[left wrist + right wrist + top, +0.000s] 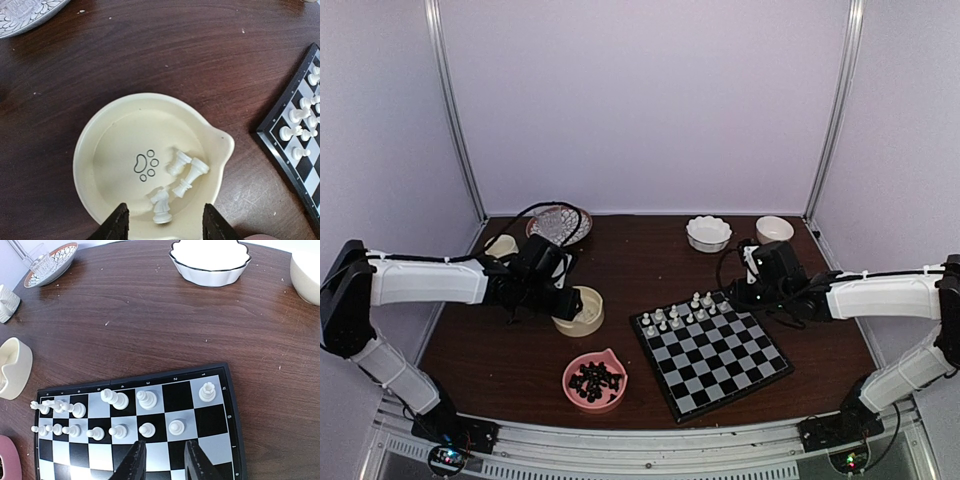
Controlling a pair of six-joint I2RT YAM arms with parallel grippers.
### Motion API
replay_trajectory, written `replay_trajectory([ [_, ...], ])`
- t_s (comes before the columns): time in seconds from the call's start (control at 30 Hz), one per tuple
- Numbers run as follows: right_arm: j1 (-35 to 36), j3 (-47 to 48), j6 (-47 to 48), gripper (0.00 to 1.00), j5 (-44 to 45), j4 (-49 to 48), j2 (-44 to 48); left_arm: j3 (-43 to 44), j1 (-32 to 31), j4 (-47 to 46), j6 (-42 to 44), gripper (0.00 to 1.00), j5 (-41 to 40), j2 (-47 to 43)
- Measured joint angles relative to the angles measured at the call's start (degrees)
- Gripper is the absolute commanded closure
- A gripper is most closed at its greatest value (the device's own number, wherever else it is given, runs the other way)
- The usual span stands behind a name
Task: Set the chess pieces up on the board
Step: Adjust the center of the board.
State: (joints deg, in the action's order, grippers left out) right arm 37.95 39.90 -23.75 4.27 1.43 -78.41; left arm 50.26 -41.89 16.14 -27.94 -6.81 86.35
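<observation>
- Dark brown wood makes up the tabletop (pixel 650 270); the board (pixel 720 365) lies toward its near edge, right of the middle, turned at a slant to that edge.
- White chess pieces (pixel 115 399) stand in two rows along the board's far edge. The ones at the left end of the back row are upright, each on its own square.
- Three more white pieces (pixel 190 177) lie on their sides in a cream bowl (pixel 100 150) with a paw-print mark, which sits left of the board, about midway between the near and far edges.
- Black pieces (pixel 596 382) fill a pink bowl (pixel 572 368) by the near edge, just beside the board's left corner.
- At the far edge stand a patterned plate (pixel 558 223) on the left, a white scalloped bowl (pixel 708 232) and a plain cream bowl (pixel 774 228) on the right.
- Left gripper (pixel 165 212) hangs over the paw-print bowl, jaws spread wide to either side of a fallen knight (pixel 161 205), gripping nothing.
- Right gripper (pixel 162 452) hovers above the board's far right part, jaws a little apart and empty.
</observation>
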Motion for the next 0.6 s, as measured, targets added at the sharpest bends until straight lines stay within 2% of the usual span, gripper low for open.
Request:
replay_trajectory([
  [0.3,0.0,-0.07,-0.02,0.71,-1.22,0.0,0.0,0.7,4.85,2.01,1.9,0.4,-2.56,0.42],
  [0.6,0.0,-0.15,-0.02,0.71,-2.47,-0.09,0.0,3.21,10.8,2.12,3.26,0.43,-0.52,8.17],
])
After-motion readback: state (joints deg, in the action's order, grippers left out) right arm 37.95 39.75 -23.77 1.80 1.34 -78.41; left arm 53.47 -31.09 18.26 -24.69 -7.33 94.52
